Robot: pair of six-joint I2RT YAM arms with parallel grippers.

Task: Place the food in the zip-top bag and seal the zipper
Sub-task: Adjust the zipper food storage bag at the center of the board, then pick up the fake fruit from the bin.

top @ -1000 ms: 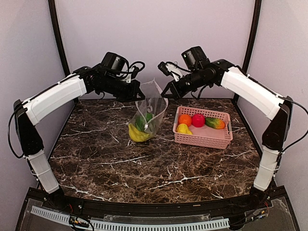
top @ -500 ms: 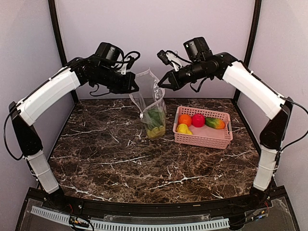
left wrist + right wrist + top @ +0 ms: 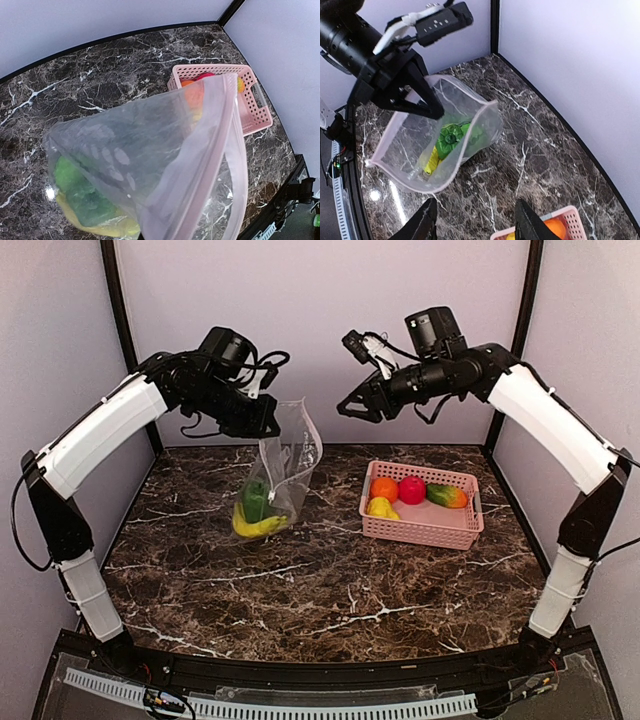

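From above, the left gripper [image 3: 270, 426] pinches a top corner of the zip-top bag [image 3: 288, 455], hanging it left of centre with its long axis sloping down-left so the food [image 3: 257, 517] settles low. The right gripper [image 3: 352, 408] stands part-open and empty at upper right. In the left wrist view the zipper [image 3: 192, 172] runs from upper right to bottom centre. In the right wrist view the mouth gapes toward lower left, probably held open for loading.

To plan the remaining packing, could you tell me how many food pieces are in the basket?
4: orange at back left, red fruit beside it, lemon nearer, mango at right. More may be hidden.
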